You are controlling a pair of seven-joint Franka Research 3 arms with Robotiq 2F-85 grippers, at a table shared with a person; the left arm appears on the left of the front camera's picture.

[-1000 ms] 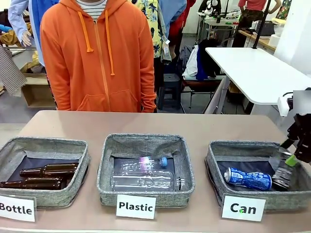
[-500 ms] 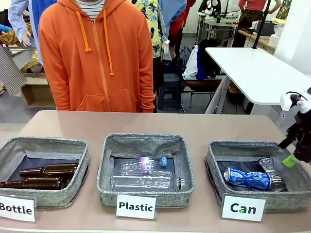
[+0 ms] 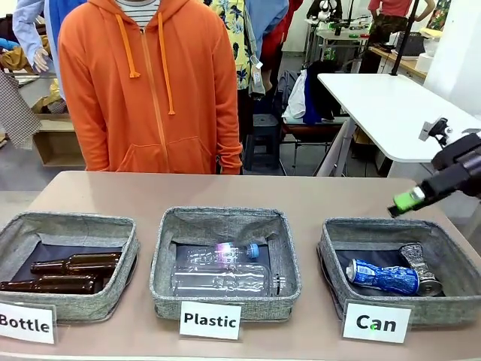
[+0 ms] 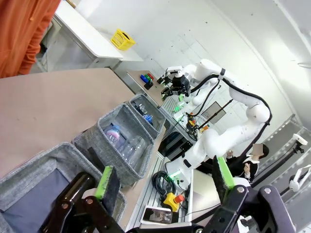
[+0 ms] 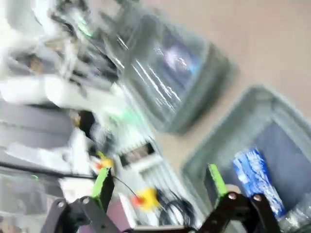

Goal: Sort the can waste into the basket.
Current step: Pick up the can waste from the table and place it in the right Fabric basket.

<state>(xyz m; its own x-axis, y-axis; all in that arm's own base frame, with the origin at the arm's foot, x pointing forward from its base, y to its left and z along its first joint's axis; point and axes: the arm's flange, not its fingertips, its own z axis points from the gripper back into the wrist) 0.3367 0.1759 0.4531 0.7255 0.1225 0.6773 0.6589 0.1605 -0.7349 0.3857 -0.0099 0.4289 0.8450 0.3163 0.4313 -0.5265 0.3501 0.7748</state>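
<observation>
The Can basket [image 3: 326, 248] sits at the right of the table behind its white "Can" card [image 3: 376, 323]. Inside it lie the dented blue can [image 3: 383, 277] and, touching it on the right, the crushed silver-grey can [image 3: 421, 267]. My right gripper [image 3: 409, 199] hovers above the basket's far right corner, tilted, with nothing held. In the blurred right wrist view my right gripper [image 5: 159, 180] stands open over the basket [image 5: 218, 141], with the blue can [image 5: 252, 172] below. My left gripper [image 4: 164, 177] is open and empty, off the table's left end.
The Plastic basket [image 3: 161, 256] in the middle holds clear bottles, and the Bottle basket [image 3: 128, 241] at the left holds brown glass bottles. A person in an orange hoodie [image 3: 150, 90] stands at the far edge. Bare tabletop [image 3: 225, 192] lies behind the baskets.
My right gripper opened and let go of the silver-grey can, which now lies in the Can basket beside the blue can. The gripper then rose up and back.
</observation>
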